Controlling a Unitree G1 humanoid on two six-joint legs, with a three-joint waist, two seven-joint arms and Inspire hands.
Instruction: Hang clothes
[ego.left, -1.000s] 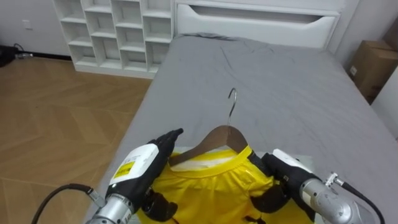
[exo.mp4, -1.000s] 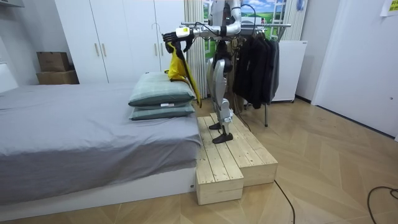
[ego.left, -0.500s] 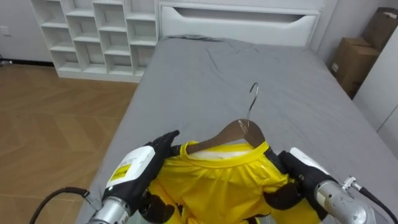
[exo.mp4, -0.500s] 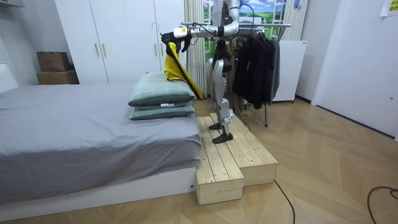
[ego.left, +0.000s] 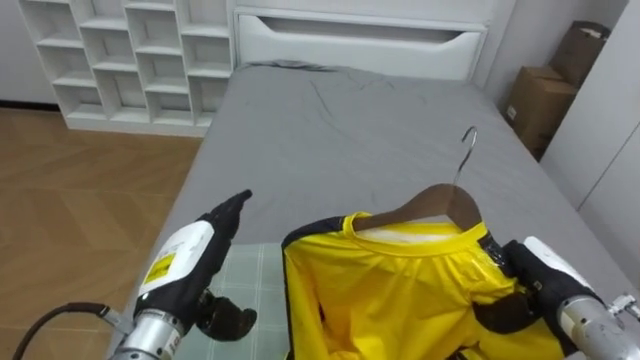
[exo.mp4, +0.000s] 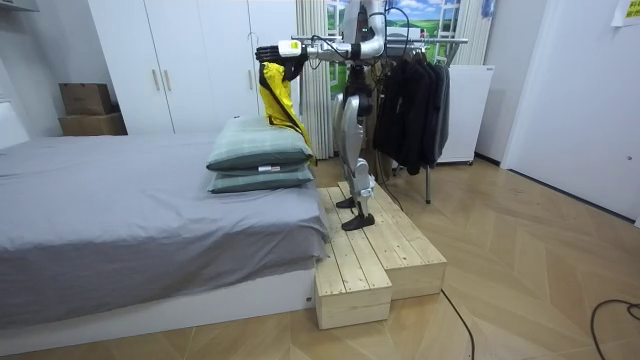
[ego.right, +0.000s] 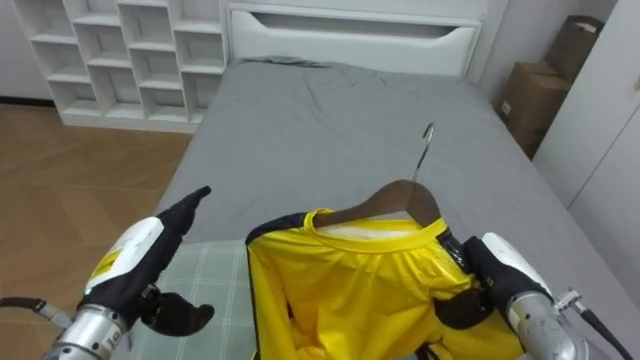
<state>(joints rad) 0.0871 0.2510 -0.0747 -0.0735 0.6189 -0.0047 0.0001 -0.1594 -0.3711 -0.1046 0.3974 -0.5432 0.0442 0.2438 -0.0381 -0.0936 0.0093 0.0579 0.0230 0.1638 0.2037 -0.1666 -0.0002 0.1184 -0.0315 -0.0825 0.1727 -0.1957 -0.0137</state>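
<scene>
A yellow shirt (ego.left: 400, 295) hangs on a wooden hanger (ego.left: 440, 205) whose metal hook (ego.left: 466, 150) points up over the bed. My right hand (ego.left: 545, 285) is at the lower right, its dark fingers curled on the shirt's right shoulder and the hanger end. Apart from the shirt, at the lower left, my left hand (ego.left: 190, 265) has straight fingers and holds nothing. In the room view I stand on a wooden platform (exo.mp4: 370, 250) by the bed's end, with the shirt (exo.mp4: 277, 95) held up at arm's length.
Below the shirt lie green checked pillows (exo.mp4: 260, 150) on the grey bed (ego.left: 350, 130). White cubby shelves (ego.left: 130, 50) stand at the far left, cardboard boxes (ego.left: 535, 95) at the far right. A clothes rack (exo.mp4: 420, 45) with dark garments stands behind me.
My left hand was already open and has barely moved, but the shirt's left shoulder is now away from it. The shirt and hanger have swung right with my right hand. The camera has turned slightly.
</scene>
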